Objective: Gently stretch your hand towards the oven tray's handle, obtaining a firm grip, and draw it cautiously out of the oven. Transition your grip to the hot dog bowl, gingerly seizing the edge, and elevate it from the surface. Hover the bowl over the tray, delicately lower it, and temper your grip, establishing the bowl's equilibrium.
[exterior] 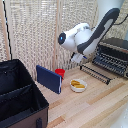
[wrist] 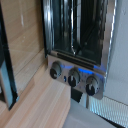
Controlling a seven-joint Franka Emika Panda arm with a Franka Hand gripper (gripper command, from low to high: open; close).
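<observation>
My worktop (exterior: 95, 107) is pale wood planking. On it the toaster oven (exterior: 114, 55) stands at the exterior view's right, its door (exterior: 95, 73) shut. Near the middle sits the white bowl of hot dog pieces (exterior: 78, 85), with a small red cup (exterior: 60, 73) just behind a dark blue book-like slab (exterior: 49, 79) standing on edge. A big black fabric case (exterior: 19, 97) fills the exterior view's left.

one oven (exterior: 114, 55), one oven tray (exterior: 111, 62), one hot dog bowl (exterior: 78, 85), one red cup (exterior: 60, 73), one blue book (exterior: 48, 79), one black case (exterior: 19, 98), three knobs (wrist: 74, 76) on the oven.
</observation>
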